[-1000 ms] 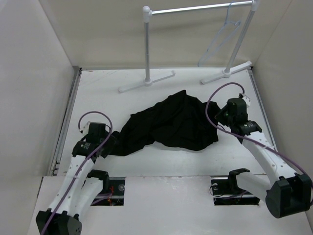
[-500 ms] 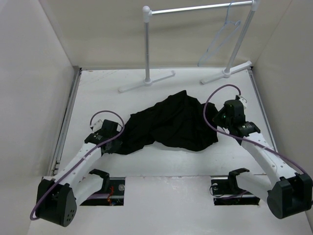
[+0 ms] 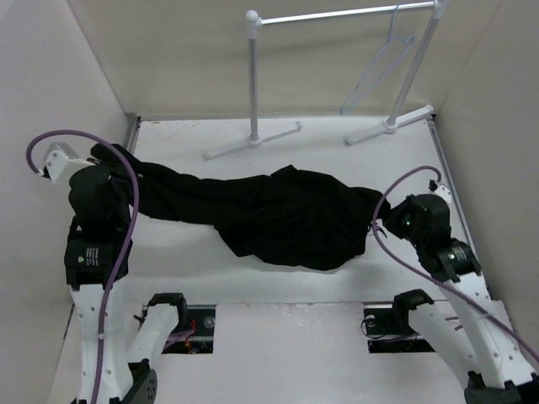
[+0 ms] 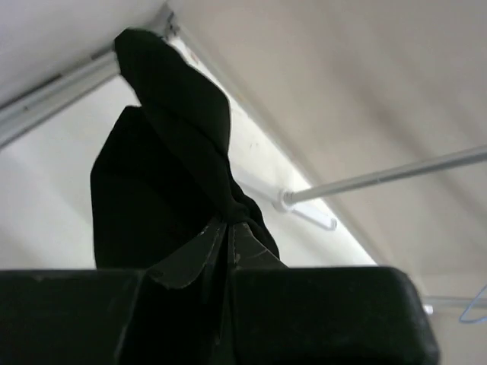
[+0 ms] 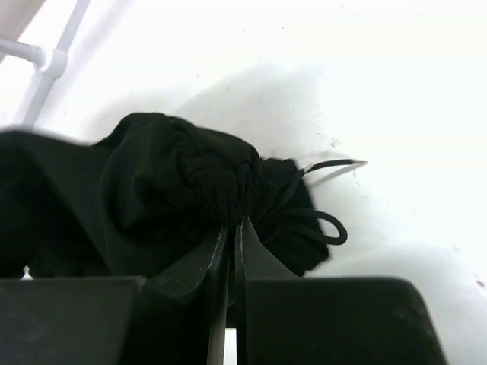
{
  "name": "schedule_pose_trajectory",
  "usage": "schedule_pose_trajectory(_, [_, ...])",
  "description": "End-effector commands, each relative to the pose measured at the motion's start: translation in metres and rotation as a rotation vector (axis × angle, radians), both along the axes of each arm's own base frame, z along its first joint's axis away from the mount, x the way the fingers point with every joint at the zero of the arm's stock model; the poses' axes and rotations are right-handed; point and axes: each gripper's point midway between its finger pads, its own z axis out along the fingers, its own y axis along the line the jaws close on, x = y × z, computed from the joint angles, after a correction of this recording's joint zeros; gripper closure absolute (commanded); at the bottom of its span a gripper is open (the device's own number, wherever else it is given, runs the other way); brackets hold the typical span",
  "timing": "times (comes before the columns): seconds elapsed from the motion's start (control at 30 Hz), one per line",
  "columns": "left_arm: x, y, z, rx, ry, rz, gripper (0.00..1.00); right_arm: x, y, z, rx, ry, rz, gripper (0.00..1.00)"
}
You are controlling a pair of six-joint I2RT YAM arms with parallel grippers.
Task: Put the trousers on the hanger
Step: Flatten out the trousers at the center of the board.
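Left gripper (image 4: 228,232) is clamped on one end of the trousers (image 3: 286,215), right gripper (image 5: 232,228) is clamped on the waistband end, cloth spanning between them, hanger (image 3: 376,74) well beyond the right gripper.

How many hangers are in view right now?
1. The thin pale bluish-white triangular wire hanger hangs by its hook near the right end of the white-and-metal rail stand at the back. Another under the black soft-cloth trousers can't be ruled out.

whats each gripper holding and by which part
Both hold the trousers: the left gripper pinches a leg near its end, the right gripper the drawstring waistband.
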Motion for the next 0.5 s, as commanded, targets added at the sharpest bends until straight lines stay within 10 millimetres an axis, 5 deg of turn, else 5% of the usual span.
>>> schedule_pose_trajectory(0.0, [-0.005, 0.019, 0.019, 0.075, 0.003, 0.053, 0.98, -0.019, -0.017, 0.033, -0.035, -0.072, -0.036, 0.93])
schedule_pose_trajectory(0.07, [0.016, 0.024, 0.025, 0.081, -0.009, 0.068, 0.97, -0.014, -0.021, 0.042, -0.049, -0.085, -0.047, 0.93])
schedule_pose_trajectory(0.13, [0.061, 0.027, 0.029, 0.084, -0.039, 0.070, 0.96, 0.012, -0.023, 0.051, -0.047, -0.107, -0.071, 0.93])
schedule_pose_trajectory(0.37, [0.279, 0.021, -0.015, 0.153, 0.074, 0.005, 0.89, 0.152, -0.037, 0.090, -0.016, -0.193, -0.166, 0.95])
schedule_pose_trajectory(0.47, [0.302, 0.011, -0.017, 0.191, 0.125, -0.051, 0.66, 0.192, -0.052, 0.095, 0.005, -0.196, -0.229, 0.94])
